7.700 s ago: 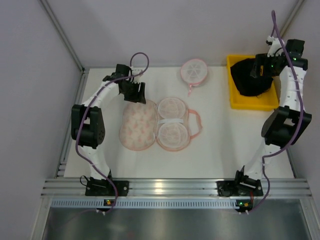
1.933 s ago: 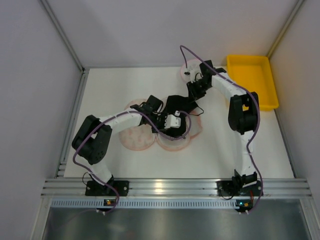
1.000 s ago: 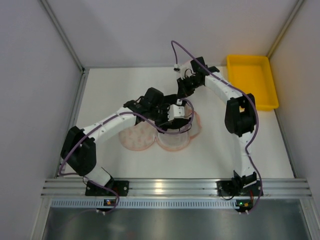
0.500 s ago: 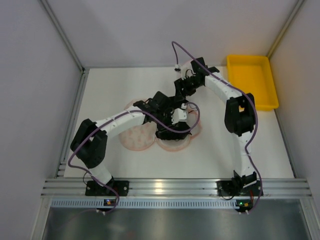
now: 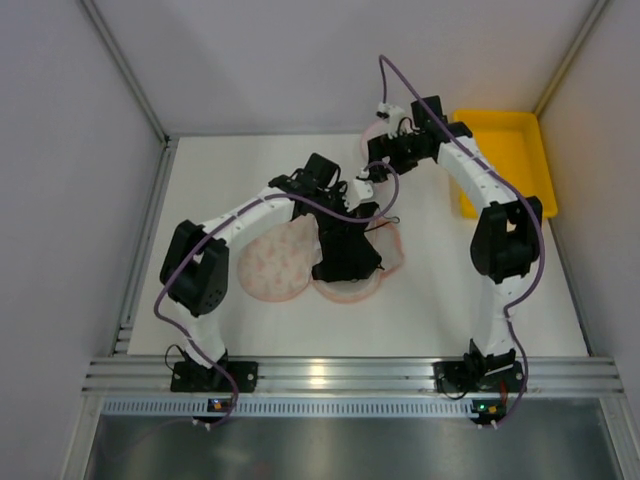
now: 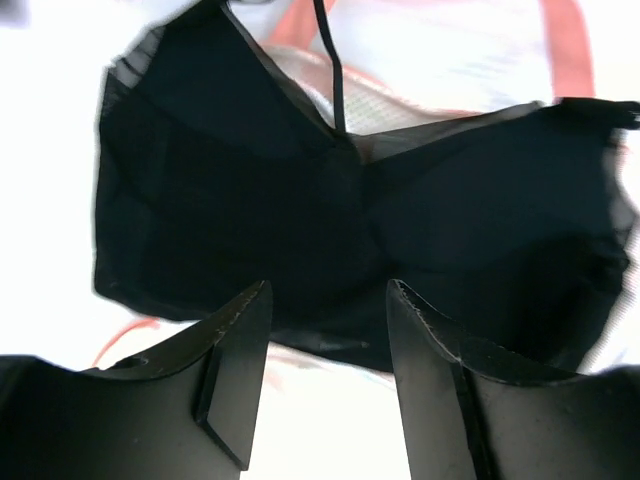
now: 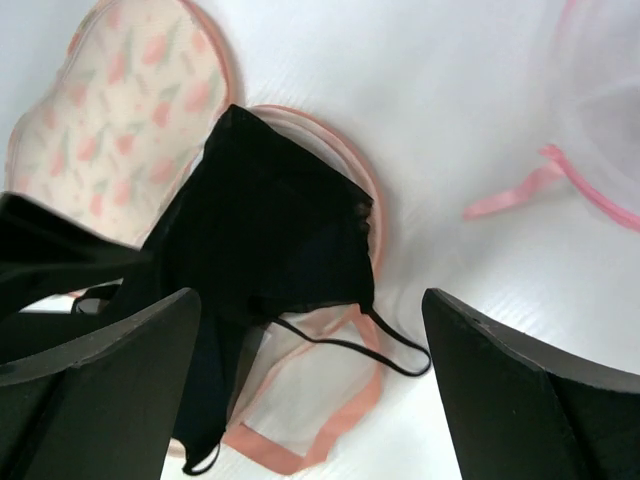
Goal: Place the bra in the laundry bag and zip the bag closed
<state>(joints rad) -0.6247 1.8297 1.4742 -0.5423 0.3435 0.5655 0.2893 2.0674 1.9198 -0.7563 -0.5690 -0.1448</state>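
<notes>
While both pincers hang with their jaws apart and nothing between them, the bra (image 5: 348, 255) lies spread on the laundry bag (image 5: 268, 268) near the middle of the top view. It is a soft, matte black fabric, sheer at its edges, and it covers most of the bag's open half. That half's pink zip trim curves out around the bra on the right and lower sides. The bag's other half sits just to the left of the bra. It is a rounded dome of cream mesh speckled with pink-red marks.

In the left wrist view the left pincer (image 6: 328, 300) shows two dark, wedge-shaped fingers (image 6: 235, 360) parted above the bra's lower hem, gripping nothing. The bra fills most of that frame as two joined cups. A thin strap (image 6: 335, 70) runs up from the seam between them toward the top edge.

In the right wrist view the right pincer (image 7: 310, 295) is spread wide, with its fingers at the lower left and lower right corners. It hangs above the bra and the laundry bag. Between the fingers, one thin black strap loops off the bra, crosses the pink trim and rests on the smooth bench surface.

At the upper right of that view lies a round white mesh disc (image 7: 600, 90) with a pink rim. Its flat pink cord (image 7: 515, 195) trails toward the frame's middle. A yellow tray (image 5: 520, 150), rectangular with raised walls, sits at the upper right of the top view.
</notes>
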